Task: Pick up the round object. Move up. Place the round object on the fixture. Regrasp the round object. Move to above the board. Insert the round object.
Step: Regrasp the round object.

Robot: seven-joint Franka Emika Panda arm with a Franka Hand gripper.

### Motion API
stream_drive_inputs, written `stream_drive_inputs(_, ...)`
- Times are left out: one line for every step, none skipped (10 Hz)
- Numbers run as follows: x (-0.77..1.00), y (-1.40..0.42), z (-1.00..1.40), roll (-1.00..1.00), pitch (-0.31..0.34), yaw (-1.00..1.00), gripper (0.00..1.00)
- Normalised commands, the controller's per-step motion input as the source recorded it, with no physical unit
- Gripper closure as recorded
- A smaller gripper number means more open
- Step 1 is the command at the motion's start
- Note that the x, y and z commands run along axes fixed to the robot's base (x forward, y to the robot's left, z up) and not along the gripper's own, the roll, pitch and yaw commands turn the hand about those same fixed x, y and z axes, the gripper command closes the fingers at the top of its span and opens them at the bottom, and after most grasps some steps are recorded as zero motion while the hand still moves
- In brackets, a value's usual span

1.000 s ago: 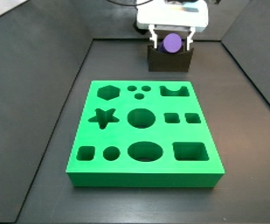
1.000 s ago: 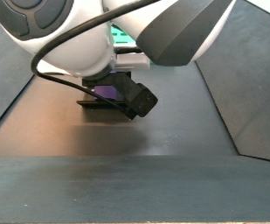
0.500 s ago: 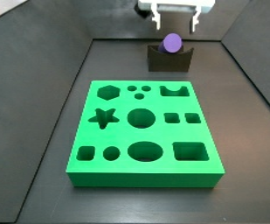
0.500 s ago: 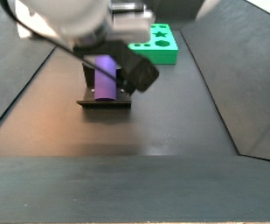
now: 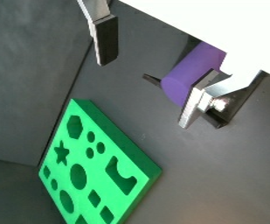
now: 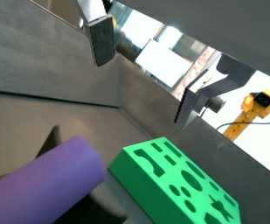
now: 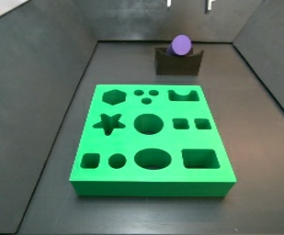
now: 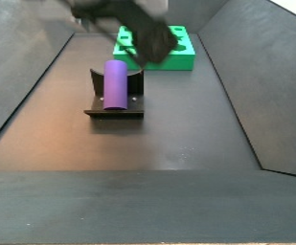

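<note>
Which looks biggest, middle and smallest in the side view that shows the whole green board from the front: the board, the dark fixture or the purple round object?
1. The board, by far the biggest.
2. The fixture.
3. The round object, resting in the fixture's notch; only its end shows, so it looks smallest.

The end effector is open at the picture's top edge, above them.

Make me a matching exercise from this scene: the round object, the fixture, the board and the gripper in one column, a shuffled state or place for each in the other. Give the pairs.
1. round object
2. fixture
3. board
4. gripper

A. open, raised clear, holding nothing
B. bright green, lying flat, all holes unfilled
C. dark block holding the cylinder
D. purple, lying in the notch

Pairs: 1-D, 2-C, 3-B, 4-A
</note>
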Motion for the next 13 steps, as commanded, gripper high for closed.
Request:
stream_drive_inputs(-0.11,-0.58,0.53,1.0,0.025,0.03,0.0)
stream_drive_inputs(-0.12,-0.43,0.34,1.0,0.018,0.02,0.0)
stream_drive_inputs(-0.09,-0.26,0.14,1.0,0.014,0.02,0.0)
stream_drive_inputs(-0.04,-0.07,0.03,1.0,0.014,0.02,0.0)
stream_drive_inputs(-0.01,-0.02,0.01,1.0,0.016,0.03,0.0)
stream_drive_inputs(-0.01,-0.02,0.0,1.0,0.015,0.02,0.0)
stream_drive_inputs(-0.02,-0.03,0.01,1.0,0.01,0.03,0.0)
stream_drive_inputs(-0.03,-0.03,0.01,1.0,0.007,0.03,0.0)
stream_drive_inputs(-0.04,-0.03,0.01,1.0,-0.002,0.03,0.0)
stream_drive_inputs(-0.04,-0.02,0.0,1.0,-0.006,0.03,0.0)
stream_drive_inputs(-0.04,-0.02,0.0,1.0,-0.014,0.03,0.0)
stream_drive_inputs(-0.04,-0.02,0.0,1.0,-0.02,0.03,0.0)
stream_drive_inputs(-0.03,-0.02,0.0,1.0,-0.026,0.03,0.0)
